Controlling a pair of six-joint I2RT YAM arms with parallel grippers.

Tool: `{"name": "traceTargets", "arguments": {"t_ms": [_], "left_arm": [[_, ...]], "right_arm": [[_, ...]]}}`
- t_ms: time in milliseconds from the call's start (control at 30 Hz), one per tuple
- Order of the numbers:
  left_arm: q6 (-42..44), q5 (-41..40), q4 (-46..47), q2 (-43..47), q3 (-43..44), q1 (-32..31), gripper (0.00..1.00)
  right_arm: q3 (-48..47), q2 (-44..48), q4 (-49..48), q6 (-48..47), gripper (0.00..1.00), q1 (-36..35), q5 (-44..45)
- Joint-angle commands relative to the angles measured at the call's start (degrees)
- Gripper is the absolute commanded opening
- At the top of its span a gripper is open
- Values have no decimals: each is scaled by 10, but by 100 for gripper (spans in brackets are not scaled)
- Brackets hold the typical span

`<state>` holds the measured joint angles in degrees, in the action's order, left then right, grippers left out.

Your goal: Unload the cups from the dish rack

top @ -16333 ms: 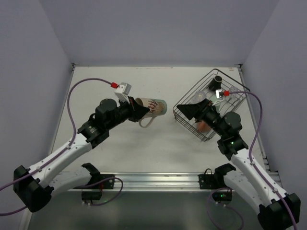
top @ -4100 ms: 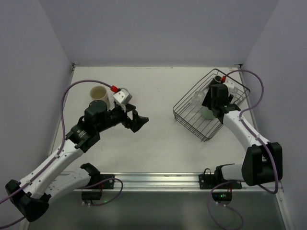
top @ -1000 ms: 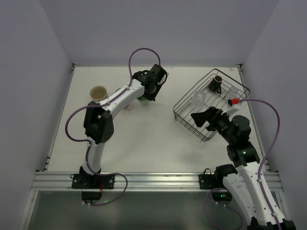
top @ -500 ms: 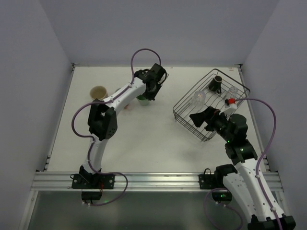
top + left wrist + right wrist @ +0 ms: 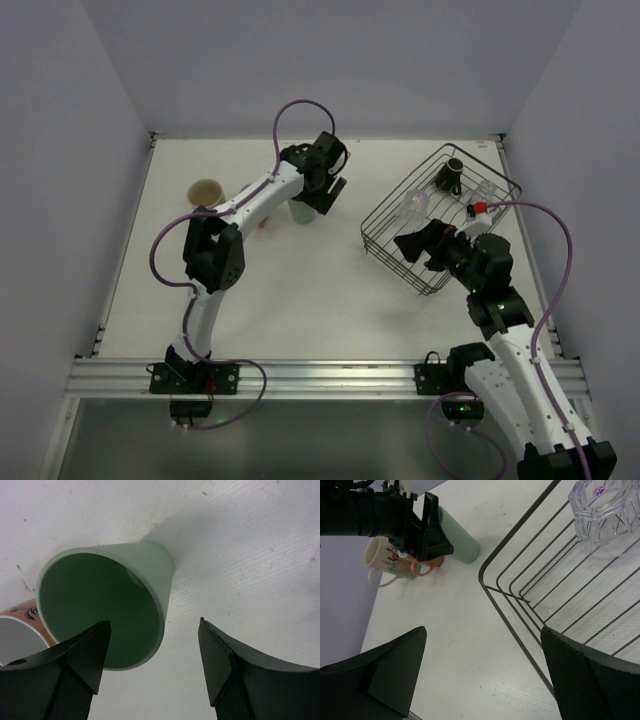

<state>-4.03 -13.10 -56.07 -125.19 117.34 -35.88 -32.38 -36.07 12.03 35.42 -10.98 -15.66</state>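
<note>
Set down at upper left: mug (image 5: 206,191), carried mid-frame 16 s ago. Taken out of rack (image 5: 385,238), now standing at upper centre: tumbler (image 5: 303,211), pink cup (image 5: 422,567) beside it. Opened over tumbler in last half second: left gripper (image 5: 153,630), jaws apart. Pulled back to rack's lower left edge: right gripper (image 5: 408,245).

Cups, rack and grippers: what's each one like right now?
tumbler: upright on the table, out of the rack.
beige mug: upright on the table.
pink cup: on the table beside the tumbler, mostly hidden.
clear glasses: in the rack.
dark mug: in the rack, mouth up.
rack: three cups inside.
left gripper: open, above the tumbler.
right gripper: open, empty, by the rack.
</note>
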Motion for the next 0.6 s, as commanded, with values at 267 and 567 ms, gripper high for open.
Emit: {"name": "traceTargets", "arguments": {"t_ms": [267, 567], "left_arm": [[-21, -53, 69, 78, 21, 8, 100], [-62, -4, 224, 237, -69, 4, 100]], "right_arm": [[-39, -52, -27, -18, 99, -3, 101], [-75, -173, -55, -33, 99, -3, 215]]}}
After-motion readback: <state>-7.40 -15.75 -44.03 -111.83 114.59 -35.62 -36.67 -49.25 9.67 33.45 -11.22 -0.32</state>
